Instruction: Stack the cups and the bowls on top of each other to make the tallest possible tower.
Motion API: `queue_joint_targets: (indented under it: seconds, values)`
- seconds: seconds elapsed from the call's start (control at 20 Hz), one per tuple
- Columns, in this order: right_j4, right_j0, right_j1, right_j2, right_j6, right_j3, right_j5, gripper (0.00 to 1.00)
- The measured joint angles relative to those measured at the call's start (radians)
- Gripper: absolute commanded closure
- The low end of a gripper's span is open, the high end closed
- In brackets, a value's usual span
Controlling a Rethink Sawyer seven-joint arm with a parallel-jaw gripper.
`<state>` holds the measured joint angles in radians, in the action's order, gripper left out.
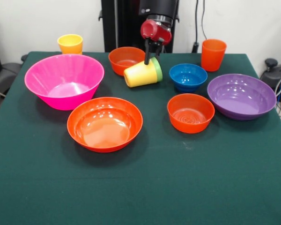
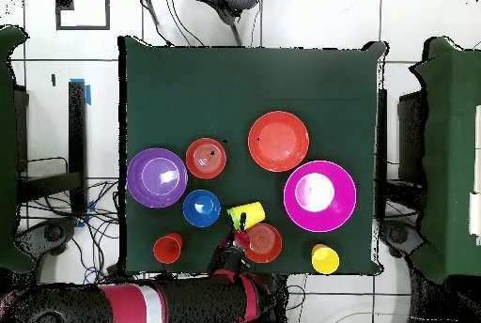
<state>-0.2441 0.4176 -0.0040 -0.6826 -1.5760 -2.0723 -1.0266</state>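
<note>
My gripper (image 1: 150, 57) hangs at the table's far middle, open around the rim of a light green cup nested in a yellow cup. The pair lies tilted on its side on the cloth, between a small orange bowl (image 1: 126, 60) and the small blue bowl (image 1: 188, 76). It also shows in the overhead view (image 2: 247, 215). A second yellow cup (image 1: 70, 44) and the taller orange cup (image 1: 213, 54) stand upright at the far corners. The pink bowl (image 1: 64, 80), wide orange bowl (image 1: 105, 123), second small orange bowl (image 1: 190, 112) and purple bowl (image 1: 241, 96) sit apart. No tower stands.
All pieces rest on a dark green cloth table (image 1: 145, 187). The robot's black pedestal (image 1: 126, 23) stands behind the far edge. Cables hang at the far right wall. Chairs and other tables surround the table in the overhead view.
</note>
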Motion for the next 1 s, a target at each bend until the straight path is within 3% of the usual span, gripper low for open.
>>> queue_joint_targets:
  seconds: [0.4, 0.45, 1.0]
  values:
    - [0.013, 0.04, 0.022, -0.023, 0.0, 0.006, 0.033, 0.0]
    - [0.014, 0.05, 0.022, -0.03, 0.0, 0.012, 0.058, 1.0]
    - [0.029, 0.074, 0.022, -0.062, 0.0, 0.029, 0.115, 1.0]
